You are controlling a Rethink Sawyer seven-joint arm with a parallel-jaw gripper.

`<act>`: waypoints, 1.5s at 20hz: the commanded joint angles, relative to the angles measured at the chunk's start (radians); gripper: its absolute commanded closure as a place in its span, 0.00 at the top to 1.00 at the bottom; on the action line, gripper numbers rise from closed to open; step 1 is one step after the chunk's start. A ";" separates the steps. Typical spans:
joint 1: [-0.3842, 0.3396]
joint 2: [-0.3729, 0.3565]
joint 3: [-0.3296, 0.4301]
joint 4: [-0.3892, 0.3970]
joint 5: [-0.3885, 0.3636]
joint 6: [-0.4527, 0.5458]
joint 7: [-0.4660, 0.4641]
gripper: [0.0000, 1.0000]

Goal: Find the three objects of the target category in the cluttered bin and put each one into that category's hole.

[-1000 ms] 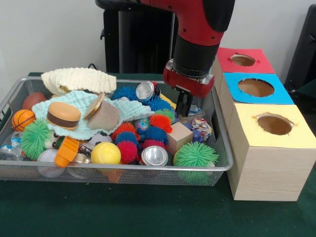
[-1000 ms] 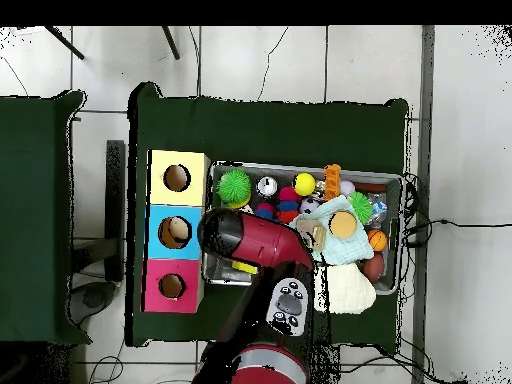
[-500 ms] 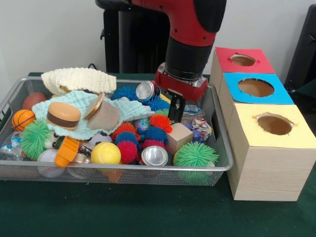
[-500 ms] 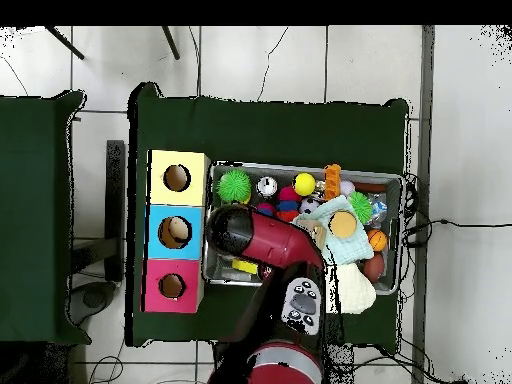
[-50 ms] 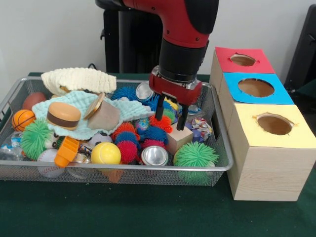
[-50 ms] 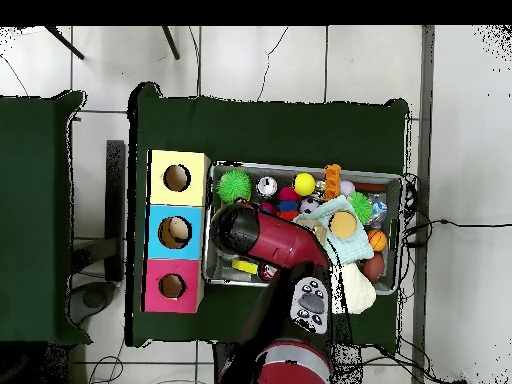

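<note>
Bin: wire mesh basket (image 5: 219, 167) on the green desk (image 5: 148, 212), full of spiky rubber balls, cans, cloths.
Claw: black claw (image 5: 171, 114), fingers spread with nothing between them, just above an orange spiky ball (image 5: 161, 122) beside the wooden cube (image 5: 178, 137).
Holes: red, blue, yellow-topped wooden boxes (image 5: 266, 148), right of the basket.

No legible text, label, brand, number or sign appears in either view, whether on the wire bin (image 5: 223, 165), on its contents, on the three coloured boxes (image 5: 269, 143), or on the robot arm (image 5: 183, 29).
</note>
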 commanded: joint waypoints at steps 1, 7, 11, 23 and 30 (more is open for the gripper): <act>-0.041 0.020 0.145 0.073 0.056 0.009 0.181 1.00; -0.058 0.033 0.170 0.054 0.038 -0.002 0.151 1.00; -0.052 0.004 0.164 0.062 0.004 0.011 0.121 1.00; -0.084 0.097 0.150 -0.079 -0.011 0.071 0.070 1.00; -0.114 0.228 0.139 -0.283 -0.020 0.138 0.024 1.00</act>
